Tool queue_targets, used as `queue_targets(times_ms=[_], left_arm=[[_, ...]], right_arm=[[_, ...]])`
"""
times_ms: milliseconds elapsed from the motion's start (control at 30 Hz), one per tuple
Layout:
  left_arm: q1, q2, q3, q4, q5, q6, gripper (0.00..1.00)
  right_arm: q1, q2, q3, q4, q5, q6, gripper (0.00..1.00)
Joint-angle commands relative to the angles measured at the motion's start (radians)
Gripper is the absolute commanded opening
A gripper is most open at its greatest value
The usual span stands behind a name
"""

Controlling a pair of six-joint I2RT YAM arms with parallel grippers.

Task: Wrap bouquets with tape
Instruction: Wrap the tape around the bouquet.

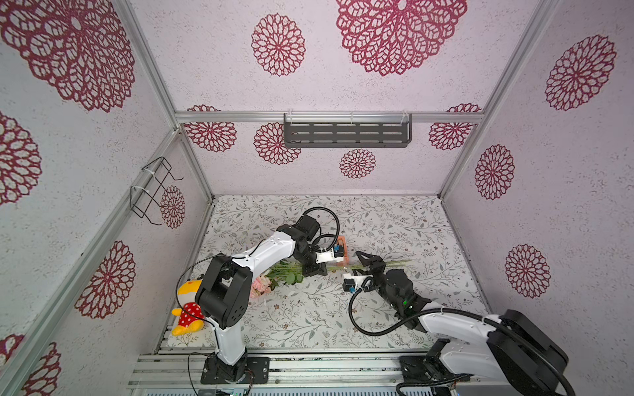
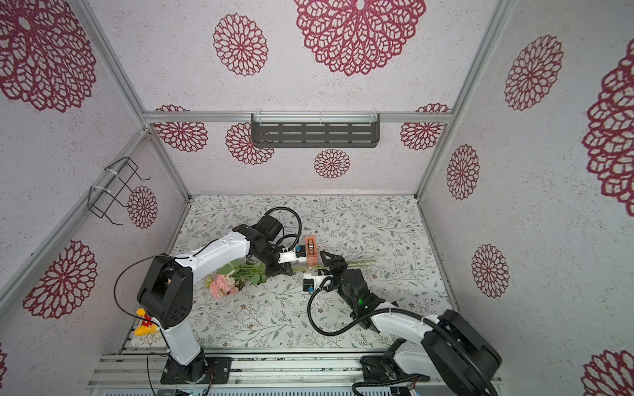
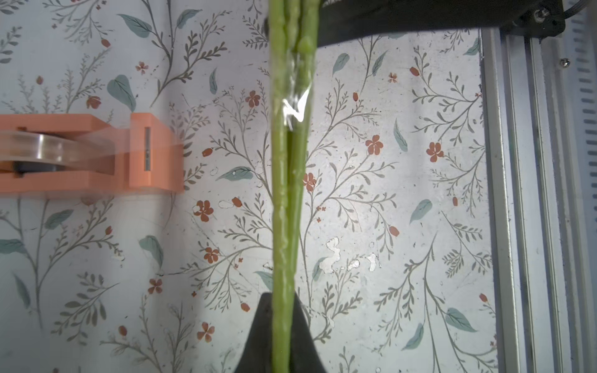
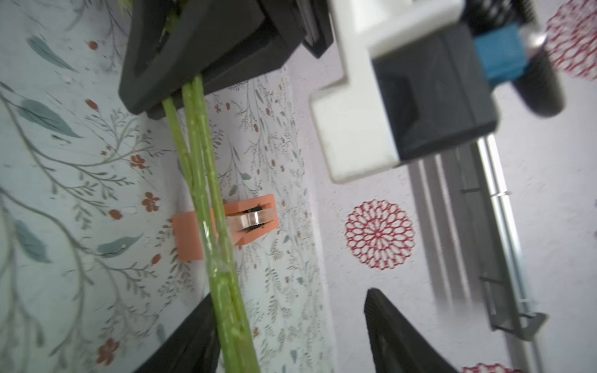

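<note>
Leaf-and-sprig print covers the bench (image 1: pixel 308 319). Across its middle stretches the bouquet (image 1: pixel 288 274), blooms toward 9 o'clock and stem ends toward 3 o'clock. Clear tape (image 3: pixel 295 103) binds the stems (image 3: pixel 284 193), and a crinkled flap stands off them. The left claw (image 1: pixel 320 271) is clamped on the stems. The right claw (image 4: pixel 287 297) is apart, one finger just beside them. The orange dispenser (image 1: pixel 341 252) sits just behind the stems, at 12 o'clock.

With one claw holding, the free stem ends could sag or splay and peel that loose flap. If a strand joins the wrap to the roll, any pull would likely drag the light dispenser.

I cannot tell whether such a strand exists, since clear tape barely shows. The left arm (image 1: pixel 264 253) hides part of the blooms. The right wrist view is blurred, and the left wrist view cuts off the dispenser. Whether the stems rest on the bench is unclear.
</note>
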Motion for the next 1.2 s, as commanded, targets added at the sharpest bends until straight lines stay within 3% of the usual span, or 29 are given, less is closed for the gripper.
queue_targets(times_ms=[0,100,200,367,500,600,667,767,900,1167], left_arm=[[-0.031,-0.031,-0.029,0.077,-0.036,-0.098,0.00],[-0.064,-0.030,-0.076,0.129,-0.051,-0.115,0.00],[-0.073,0.010,-0.085,0.134,-0.056,-0.140,0.00],[-0.076,0.047,-0.102,0.150,-0.041,-0.164,0.00],[-0.080,0.043,-0.130,0.175,-0.037,-0.184,0.00],[-0.080,0.055,-0.142,0.192,-0.051,-0.197,0.00],[-0.079,0.084,-0.113,0.173,-0.046,-0.211,0.00],[-0.083,0.122,-0.084,0.156,-0.038,-0.219,0.00],[-0.082,0.128,-0.104,0.169,-0.033,-0.229,0.00],[-0.084,0.129,-0.112,0.166,-0.030,-0.236,0.00]], right_arm=[[-0.024,-0.174,0.070,-0.384,-0.208,0.371,0.77],[-0.063,-0.279,0.070,-0.411,-0.342,0.606,0.86],[-0.074,-0.283,0.091,-0.438,-0.462,0.749,0.92],[-0.149,-0.221,0.141,-0.422,-0.412,0.967,0.89],[-0.256,-0.122,0.077,-0.314,-0.407,1.036,0.86],[-0.306,-0.061,0.066,-0.256,-0.503,1.088,0.82],[-0.306,-0.019,0.076,-0.211,-0.428,1.154,0.84],[-0.307,0.107,0.181,-0.287,-0.351,1.221,0.83],[-0.300,0.263,0.283,-0.323,-0.368,1.321,0.81],[-0.288,0.458,0.367,-0.329,-0.379,1.389,0.77]])
